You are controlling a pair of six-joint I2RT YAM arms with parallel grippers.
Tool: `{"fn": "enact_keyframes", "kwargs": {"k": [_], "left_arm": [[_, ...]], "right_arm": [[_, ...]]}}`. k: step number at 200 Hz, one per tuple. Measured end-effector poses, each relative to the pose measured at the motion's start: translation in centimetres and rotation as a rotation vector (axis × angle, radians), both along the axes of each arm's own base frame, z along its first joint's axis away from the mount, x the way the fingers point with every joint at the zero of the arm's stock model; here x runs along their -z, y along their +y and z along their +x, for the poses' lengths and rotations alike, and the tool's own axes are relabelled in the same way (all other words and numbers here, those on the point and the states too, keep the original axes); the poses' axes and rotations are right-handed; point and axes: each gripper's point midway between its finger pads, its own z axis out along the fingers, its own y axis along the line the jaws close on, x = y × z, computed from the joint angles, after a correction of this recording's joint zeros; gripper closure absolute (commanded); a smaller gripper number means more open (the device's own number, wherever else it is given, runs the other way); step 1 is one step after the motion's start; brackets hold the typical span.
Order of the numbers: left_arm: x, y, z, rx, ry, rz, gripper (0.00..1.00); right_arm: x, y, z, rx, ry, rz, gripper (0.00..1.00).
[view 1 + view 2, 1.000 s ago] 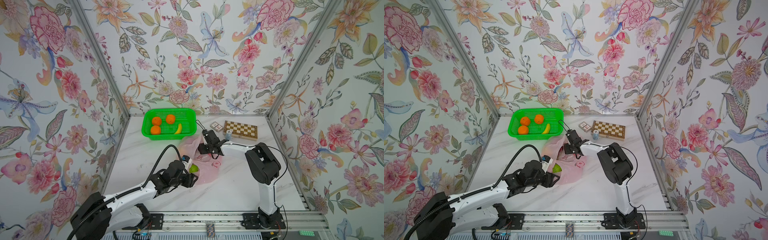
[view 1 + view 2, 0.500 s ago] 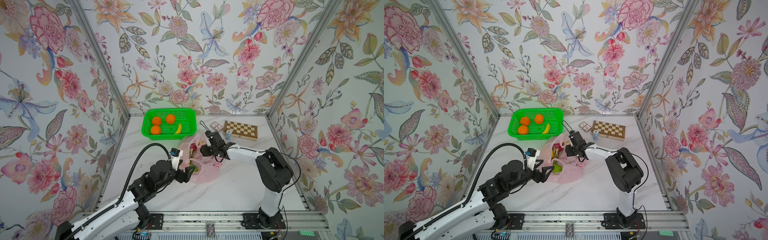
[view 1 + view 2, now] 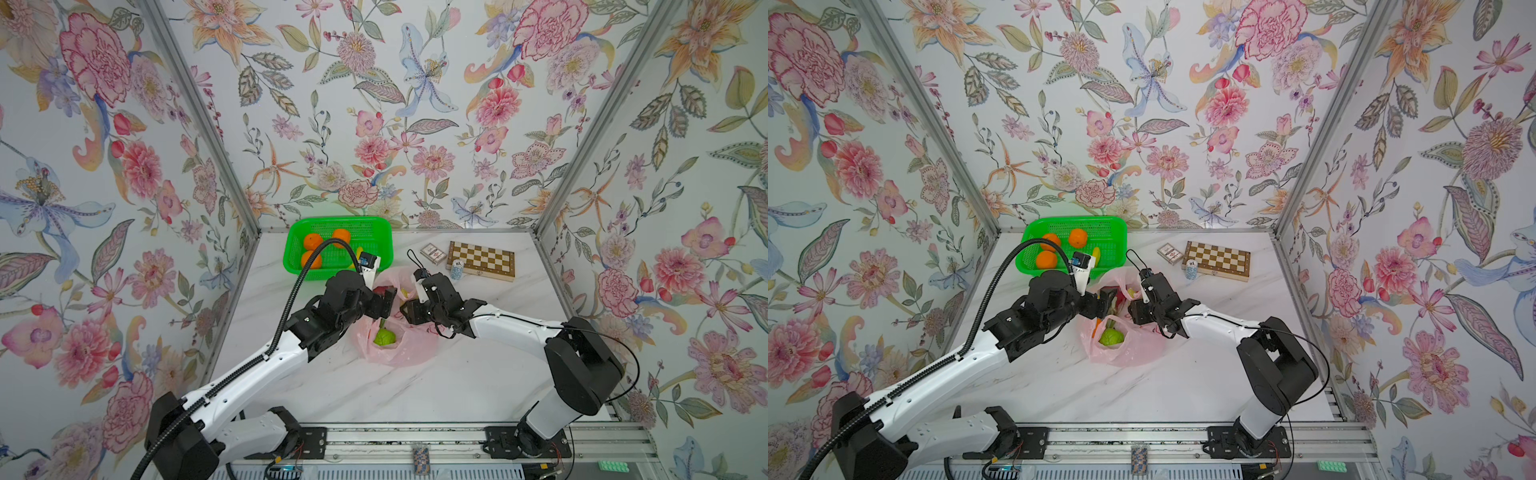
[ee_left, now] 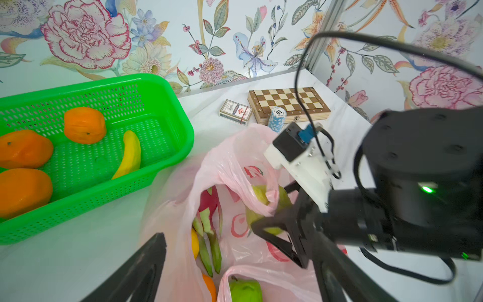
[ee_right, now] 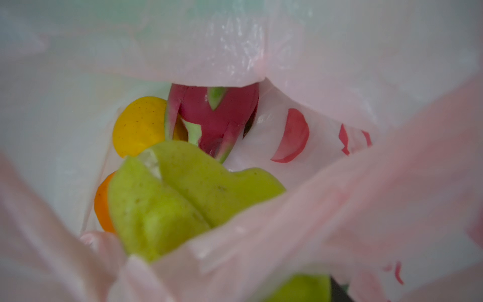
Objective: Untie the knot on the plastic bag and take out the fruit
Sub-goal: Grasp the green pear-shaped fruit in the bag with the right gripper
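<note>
Plastic bag (image 3: 419,349) sits open-mouthed on the table (image 3: 415,395) just beside the green basket (image 3: 376,226), looks untied, fruit (image 5: 214,117) inside; I have left gripper (image 4: 235,248) jaws wide well above the bag, right gripper (image 4: 269,211) around rim film and one green piece, can't tell if clamped.

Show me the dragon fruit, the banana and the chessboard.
dragon fruit (image 5: 222,117), right wrist view, on its red skin.
banana (image 4: 130,154), left wrist view, middle of its yellow body.
chessboard (image 3: 482,259), in a top view, centre of its checkered top.
</note>
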Motion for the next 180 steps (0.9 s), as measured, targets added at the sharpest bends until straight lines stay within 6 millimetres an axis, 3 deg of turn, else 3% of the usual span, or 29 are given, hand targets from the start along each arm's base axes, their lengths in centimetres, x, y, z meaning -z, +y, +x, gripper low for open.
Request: {"fn": "enact_keyframes", "kwargs": {"k": [37, 81, 124, 180], "left_arm": [[0.4, 0.4, 4.1, -0.053, 0.018, 0.02, 0.14], [2.4, -0.4, 7.0, -0.054, 0.07, 0.029, 0.2], [5.5, -1.5, 7.7, -0.037, 0.147, 0.027, 0.22], [5.5, -1.9, 7.7, -0.029, 0.148, -0.009, 0.2]], "right_arm": [[-1.2, -0.1, -1.8, -0.027, -0.025, 0.029, 0.5], [-1.4, -0.9, -3.8, -0.045, -0.037, 0.046, 0.5], [-2.8, -0.4, -4.9, -0.071, -0.07, 0.082, 0.5], [-7.3, -1.2, -5.8, -0.051, -0.155, 0.202, 0.53]]}}
